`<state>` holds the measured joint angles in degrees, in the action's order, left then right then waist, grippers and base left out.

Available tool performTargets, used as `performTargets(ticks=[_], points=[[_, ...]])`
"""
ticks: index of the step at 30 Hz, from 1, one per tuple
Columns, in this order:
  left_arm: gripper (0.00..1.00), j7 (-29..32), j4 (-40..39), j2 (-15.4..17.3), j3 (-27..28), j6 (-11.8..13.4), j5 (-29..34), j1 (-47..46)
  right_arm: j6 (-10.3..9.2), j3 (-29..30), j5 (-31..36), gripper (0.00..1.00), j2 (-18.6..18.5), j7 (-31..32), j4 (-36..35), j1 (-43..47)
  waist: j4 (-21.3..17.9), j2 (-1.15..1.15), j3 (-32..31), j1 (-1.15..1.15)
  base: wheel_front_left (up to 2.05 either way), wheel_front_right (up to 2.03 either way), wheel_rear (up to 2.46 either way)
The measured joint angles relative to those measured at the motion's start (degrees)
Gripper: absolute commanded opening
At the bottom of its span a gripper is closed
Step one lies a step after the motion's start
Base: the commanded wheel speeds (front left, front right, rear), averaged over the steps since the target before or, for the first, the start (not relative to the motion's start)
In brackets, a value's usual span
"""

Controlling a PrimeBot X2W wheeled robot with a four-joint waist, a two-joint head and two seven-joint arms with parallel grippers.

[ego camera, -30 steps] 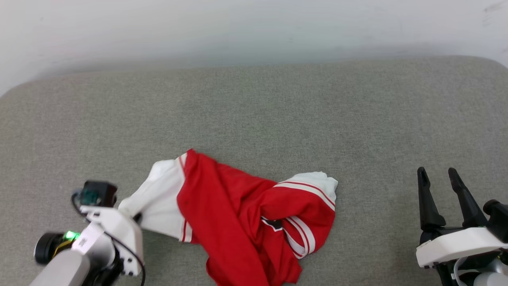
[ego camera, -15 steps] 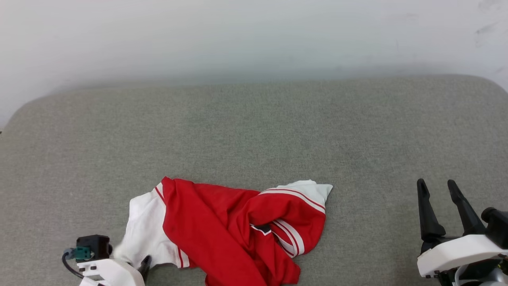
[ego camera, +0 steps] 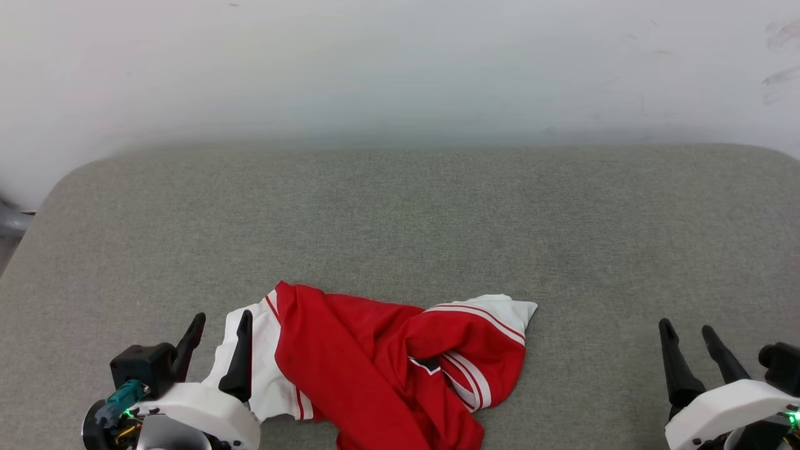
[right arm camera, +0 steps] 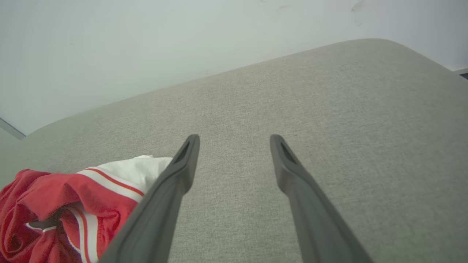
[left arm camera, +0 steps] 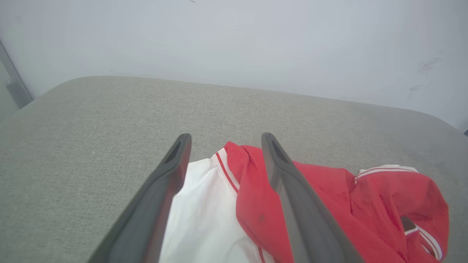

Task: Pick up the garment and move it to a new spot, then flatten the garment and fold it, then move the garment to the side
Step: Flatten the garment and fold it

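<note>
The garment (ego camera: 381,362), a red jersey with white sleeves and red-white stripe trim, lies crumpled on the grey cushioned surface (ego camera: 400,212) near its front edge. My left gripper (ego camera: 222,319) stands open at the lower left, its fingers over the white sleeve, holding nothing. In the left wrist view the garment (left arm camera: 329,204) lies under and beyond the spread left gripper (left arm camera: 223,137). My right gripper (ego camera: 687,325) stands open at the lower right, well clear of the cloth. The right wrist view has the right gripper (right arm camera: 234,137) above bare cushion, with the garment (right arm camera: 65,204) at lower left.
A pale wall (ego camera: 400,69) rises behind the cushion's rounded far edge. Broad bare grey fabric stretches behind and to the right of the garment. A grey metal part (ego camera: 9,219) shows at the far left edge.
My left gripper has opened and let go of the white sleeve, which now lies on the cushion. The head camera has shifted, so the cushion sits lower in view.
</note>
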<state>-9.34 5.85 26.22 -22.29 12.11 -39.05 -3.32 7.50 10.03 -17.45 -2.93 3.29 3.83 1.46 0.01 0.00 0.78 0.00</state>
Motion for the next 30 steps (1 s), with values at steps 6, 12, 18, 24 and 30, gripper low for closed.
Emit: performTargets(ticks=[6,12,18,24,30], points=[[1.00,-4.1,-3.4,-2.3,-0.2,1.0,3.0,-0.6,0.00,-0.5,-1.4,1.00,-0.2,8.6,5.7,-3.9,1.5,0.00,1.3,0.00,0.00,0.00,0.00],[1.00,-5.3,-6.7,-4.2,0.3,1.0,5.6,-2.0,0.00,-6.5,-4.4,1.00,-4.0,19.6,9.5,-11.9,3.7,0.00,4.5,0.00,0.00,0.00,0.00],[1.00,-5.5,-7.0,-6.0,0.6,-0.1,6.5,-3.6,0.00,-14.8,-7.1,1.00,-8.8,29.1,13.2,-20.0,6.4,0.00,8.3,0.01,0.00,0.00,0.00],[1.00,-5.6,-6.4,-8.2,1.4,-2.0,7.6,-5.9,0.00,-22.9,-8.9,1.00,-12.9,34.4,16.3,-25.3,8.9,0.00,11.7,0.01,0.00,0.00,0.00],[1.00,-5.6,-5.3,-10.3,3.0,-4.0,9.2,-7.1,0.00,-27.9,-11.9,0.91,-15.3,40.5,19.8,-27.8,10.4,0.00,14.1,0.01,0.00,0.00,0.00]])
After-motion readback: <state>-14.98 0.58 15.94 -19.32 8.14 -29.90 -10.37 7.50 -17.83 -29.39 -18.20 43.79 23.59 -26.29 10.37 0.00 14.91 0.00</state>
